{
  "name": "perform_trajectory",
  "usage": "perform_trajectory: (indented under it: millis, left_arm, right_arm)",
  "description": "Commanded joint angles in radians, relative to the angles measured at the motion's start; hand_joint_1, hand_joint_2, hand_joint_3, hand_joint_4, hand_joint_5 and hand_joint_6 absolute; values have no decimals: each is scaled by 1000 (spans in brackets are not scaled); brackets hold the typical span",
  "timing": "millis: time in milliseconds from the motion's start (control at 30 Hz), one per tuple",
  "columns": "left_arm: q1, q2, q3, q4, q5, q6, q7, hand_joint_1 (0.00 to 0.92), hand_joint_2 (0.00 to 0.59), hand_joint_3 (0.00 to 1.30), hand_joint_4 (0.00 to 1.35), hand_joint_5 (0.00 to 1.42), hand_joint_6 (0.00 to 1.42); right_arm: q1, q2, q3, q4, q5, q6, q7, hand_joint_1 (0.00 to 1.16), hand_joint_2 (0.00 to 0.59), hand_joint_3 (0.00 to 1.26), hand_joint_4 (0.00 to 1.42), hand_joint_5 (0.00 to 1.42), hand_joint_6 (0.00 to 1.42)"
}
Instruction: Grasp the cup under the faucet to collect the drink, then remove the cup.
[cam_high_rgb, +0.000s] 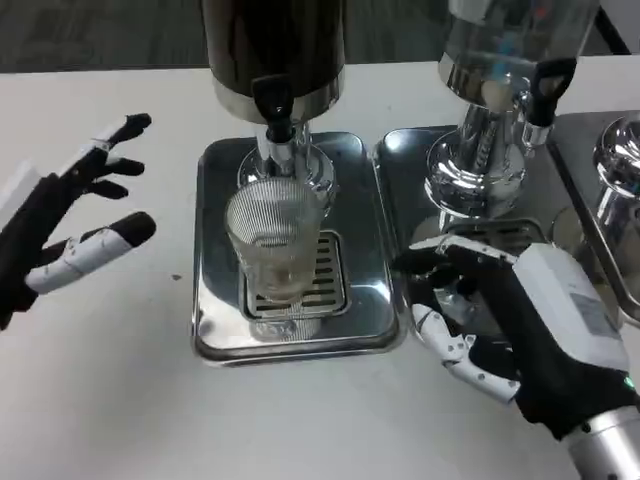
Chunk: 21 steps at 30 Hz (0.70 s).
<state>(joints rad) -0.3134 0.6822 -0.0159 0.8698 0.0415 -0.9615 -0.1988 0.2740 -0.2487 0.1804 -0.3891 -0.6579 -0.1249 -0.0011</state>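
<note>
A clear ribbed cup (274, 250) stands upright on the drip grate of a steel tray (215, 300), directly below the black faucet (273, 103) of a dark drink dispenser (272, 45). My left hand (70, 225) hovers left of the tray, fingers spread, holding nothing, a hand's width from the cup. To the right of the cup my right hand (500, 310) is over the neighbouring tray, its fingers apart and curved toward the cup, not touching it.
A second dispenser (500, 60) with a clear tank and black tap stands at the back right on its own steel tray (400, 150). A third chrome base (618, 160) sits at the far right edge. Bare white table (120, 400) lies in front.
</note>
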Motion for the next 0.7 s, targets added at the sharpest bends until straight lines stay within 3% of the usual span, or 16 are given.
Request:
perform_trajectory:
  millis: [33,167,300,467,700]
  left_arm:
    - [20,3,72,-64,-220,39,-214,0,45,209,138,265,371]
    - [5,-2,134,-134,-427,162,-461,0,68,295,218,331,382]
    - [-43,8,190,-193,-588,393,-700,0,75,349,238,300,365]
    - [-146,39,230,-183,-647,636,-898,0,65,350,220,261,329]
    - [-295,46,288,-102,-655,858,-1050,0,41,330,222,258,294]
  right_arm:
    - [-22,-2,-3,26,21,-11,-9,430,476,477,430,474,516]
    - [-40,-3,-1,46,28,-16,-13,427,481,477,443,474,517]
    - [-59,1,2,66,32,-21,-19,429,478,479,444,474,512]
    - [-79,6,5,91,39,-26,-27,432,476,489,455,474,497]
    - [-94,21,21,122,40,-30,-51,434,475,490,471,475,494]
